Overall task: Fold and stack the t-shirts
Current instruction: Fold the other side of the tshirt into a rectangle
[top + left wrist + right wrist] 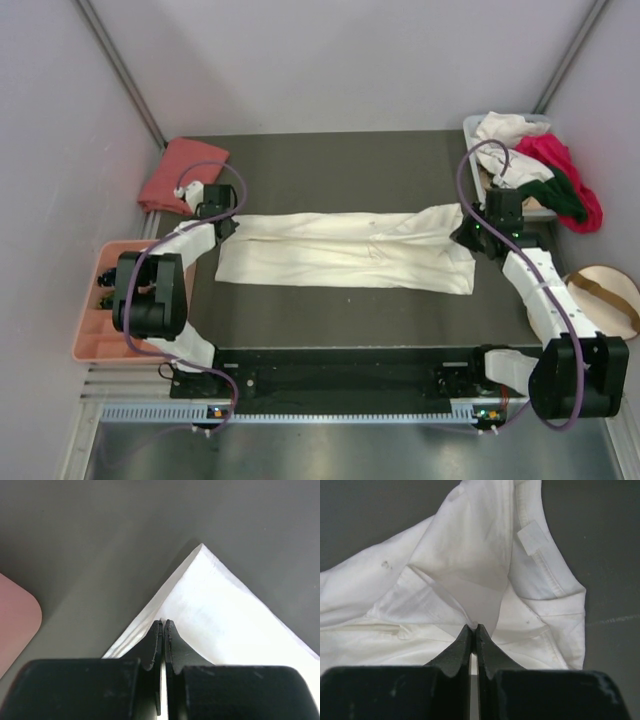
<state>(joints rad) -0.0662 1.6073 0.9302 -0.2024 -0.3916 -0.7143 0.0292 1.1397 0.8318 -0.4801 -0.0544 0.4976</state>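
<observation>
Left gripper: my jaws are pressed together with a thin layer of white cloth caught between them. I am holding the left-hand corner of the cream-white t-shirt. In the left wrist view the cloth runs away from my fingertips to a sharp point over the dark grey table.

Right gripper: my jaws are also pinched together on the same shirt, at its right end. In the right wrist view the fabric rises in a soft fold from my fingertips. The neckline and a small sewn label lie just beyond, to the right.

Shirt position: it is stretched left to right across the middle of the table between my two grippers as a long, narrow band. The band lies flat along most of its length and looks doubled over lengthwise. The right end is broader and more creased than the left.

Other shirts:
- A salmon-pink shirt lies folded at the far left, just beyond my left gripper.
- At the far right, a loose heap spills over a pale bin. It holds a white shirt, a magenta shirt and a dark green shirt.

Also present:
- A pink compartment tray is off the table's near left edge.
- A round beige pouch with a tan strap is at the near right.
</observation>
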